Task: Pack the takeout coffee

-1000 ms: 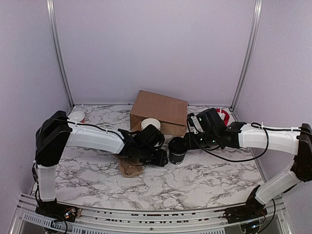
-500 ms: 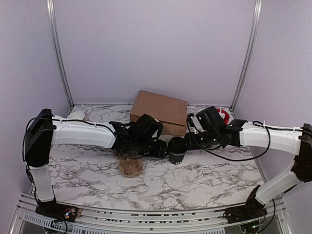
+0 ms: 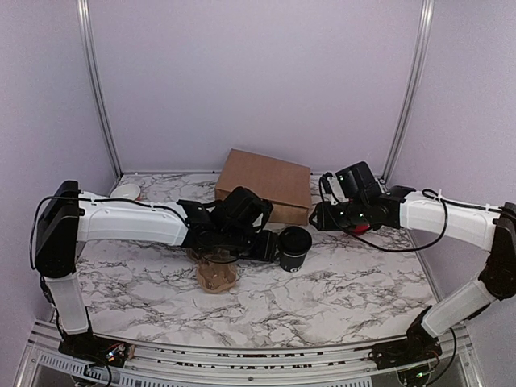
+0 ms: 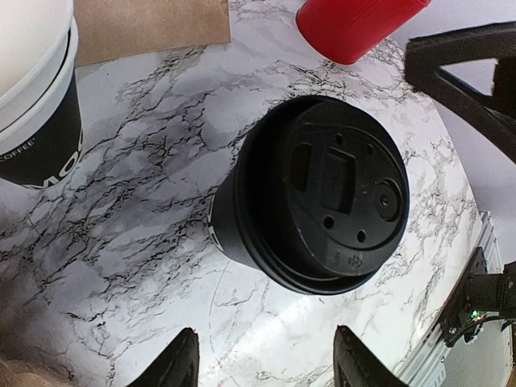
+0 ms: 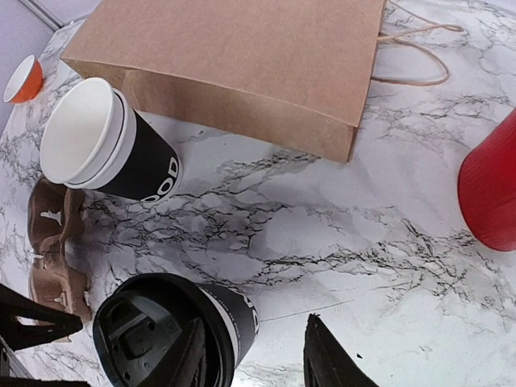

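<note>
While the takeout coffee (image 3: 295, 246) is standing lidded but unpacked near the paper bag (image 3: 266, 184), the left gripper (image 4: 266, 337) and right gripper (image 5: 258, 347) are hanging open, empty.

Marble table (image 3: 339, 298), lidded coffee cup (image 3: 294, 246), paper bag (image 3: 266, 182), cup carrier (image 3: 218, 276)

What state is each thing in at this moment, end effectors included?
Coffee cup: upright, lid on, not held.
Stacked cups: upright, nested, no lid.
Paper bag: lying flat.
Cup carrier: lying flat, visible slots empty.
Left end effector: open, short of the coffee cup.
Right end effector: open, holding nothing.
</note>
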